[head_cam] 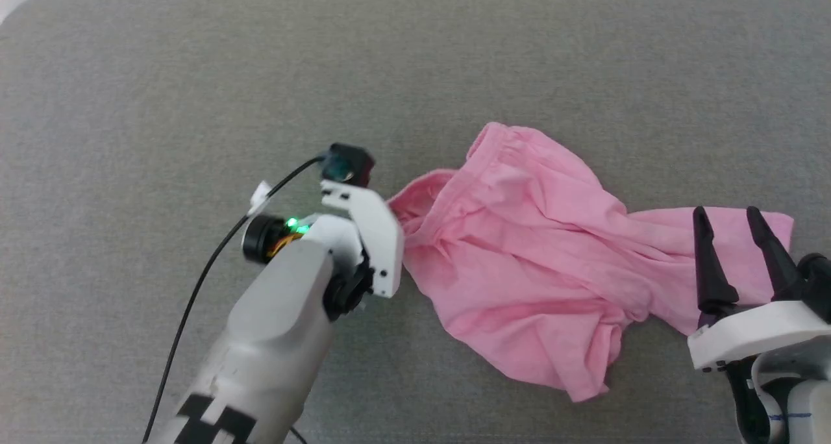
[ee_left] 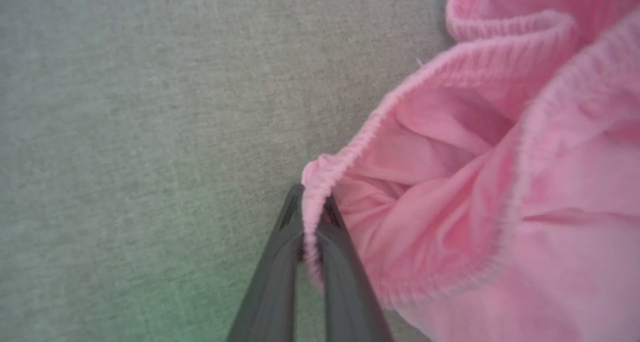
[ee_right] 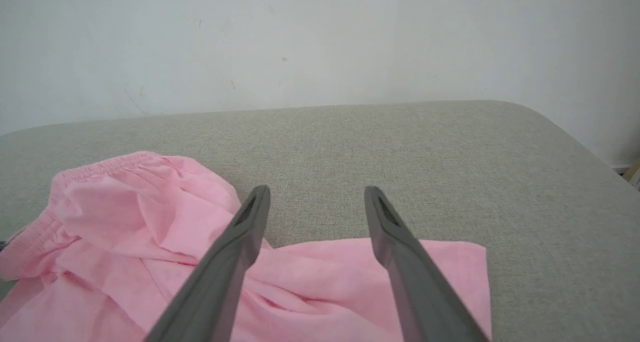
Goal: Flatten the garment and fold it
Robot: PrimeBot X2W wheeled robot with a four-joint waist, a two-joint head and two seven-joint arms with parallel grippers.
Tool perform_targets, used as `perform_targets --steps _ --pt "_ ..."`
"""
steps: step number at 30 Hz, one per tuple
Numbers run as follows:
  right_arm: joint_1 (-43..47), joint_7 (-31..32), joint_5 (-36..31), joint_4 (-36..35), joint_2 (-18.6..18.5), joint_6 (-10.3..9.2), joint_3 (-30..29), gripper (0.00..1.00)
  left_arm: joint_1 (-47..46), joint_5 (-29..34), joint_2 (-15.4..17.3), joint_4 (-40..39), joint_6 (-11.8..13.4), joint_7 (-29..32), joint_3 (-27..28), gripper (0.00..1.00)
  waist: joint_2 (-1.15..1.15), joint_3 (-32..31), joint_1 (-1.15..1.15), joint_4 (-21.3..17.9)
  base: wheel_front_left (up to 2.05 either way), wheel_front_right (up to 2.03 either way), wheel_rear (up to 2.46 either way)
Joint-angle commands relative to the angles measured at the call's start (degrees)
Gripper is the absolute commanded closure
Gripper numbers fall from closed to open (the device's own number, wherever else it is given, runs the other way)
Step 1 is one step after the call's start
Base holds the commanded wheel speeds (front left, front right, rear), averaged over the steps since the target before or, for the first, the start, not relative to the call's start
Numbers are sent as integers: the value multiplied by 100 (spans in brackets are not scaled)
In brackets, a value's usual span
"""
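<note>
The bright-pink garment (head_cam: 519, 262) lies crumpled on the grey surface, its gathered waistband (ee_left: 450, 67) toward the left and a flat leg reaching right. My left gripper (ee_left: 312, 204) is shut on the left end of the waistband, whose pink edge is pinched between the two dark fingers (ee_left: 280, 262). In the head view that hand is mostly hidden under its white wrist housing (head_cam: 367, 236). My right gripper (head_cam: 727, 213) hangs open above the garment's right leg (ee_right: 350, 277), both fingers (ee_right: 235, 262) apart with nothing between them. No white label shows.
The grey fabric-covered table (head_cam: 195, 87) spreads wide around the garment, with a rounded far-right corner (ee_right: 525, 112) and a pale wall (ee_right: 320, 37) behind. A black cable (head_cam: 195, 288) runs along my left arm.
</note>
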Motion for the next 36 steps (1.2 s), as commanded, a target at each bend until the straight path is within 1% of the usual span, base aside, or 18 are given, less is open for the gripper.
perform_targets --steps 1,6,9,12,15,16,20,23,26,28,30,32,36 --pt "-75 -29 6 -23 9 -11 -45 0 478 -112 230 24 122 -43 105 100 0 -45 0 147 0 0 0" --pt "-34 -11 -11 -44 9 -11 -104 0 1472 -479 673 -831 429 -269 562 100 0 -123 0 471 0 0 0" --pt "-27 23 -20 -37 9 -11 -90 0 2128 -642 956 -1529 728 -228 814 100 0 -170 0 660 0 0 0" --pt "-33 50 -22 -39 9 -11 -74 0 2737 -801 1165 -2264 1060 -150 1071 100 0 -229 0 818 0 0 0" --pt "-35 81 -28 -44 9 -11 -49 0 3181 -900 1298 -2870 1255 -105 1225 100 0 -277 0 932 0 0 0" --pt "-36 91 -26 -39 9 -11 -42 0 3284 -947 1284 -3062 1291 -148 1275 0 0 -295 0 957 0 0 0" --pt "-40 100 -9 -29 9 -11 -19 0 3494 -982 1206 -3669 1316 -423 1327 0 0 -371 0 994 0 0 0" --pt "-44 91 -2 -46 9 -11 -8 0 3466 -829 1144 -4024 1345 -912 1370 0 0 -414 0 968 0 0 0" --pt "-32 85 1 -77 9 -11 -20 0 3349 -659 1080 -4253 1234 -1372 1300 0 0 -437 0 913 0 0 0" --pt "-17 89 1 -110 9 -11 -35 0 3216 -542 1055 -4305 1121 -1541 1178 0 0 -428 0 871 0 0 0" --pt "-6 103 5 -144 9 -11 -34 0 3027 -467 1009 -4250 988 -1564 1015 0 0 -407 0 828 0 0 0" --pt "-7 114 11 -164 9 -11 -24 0 2791 -417 956 -4118 855 -1458 833 0 0 -377 0 785 0 0 0" --pt "-49 123 40 -162 9 -11 36 0 2275 -363 844 -3704 706 -1034 544 0 0 -304 0 673 0 0 0"
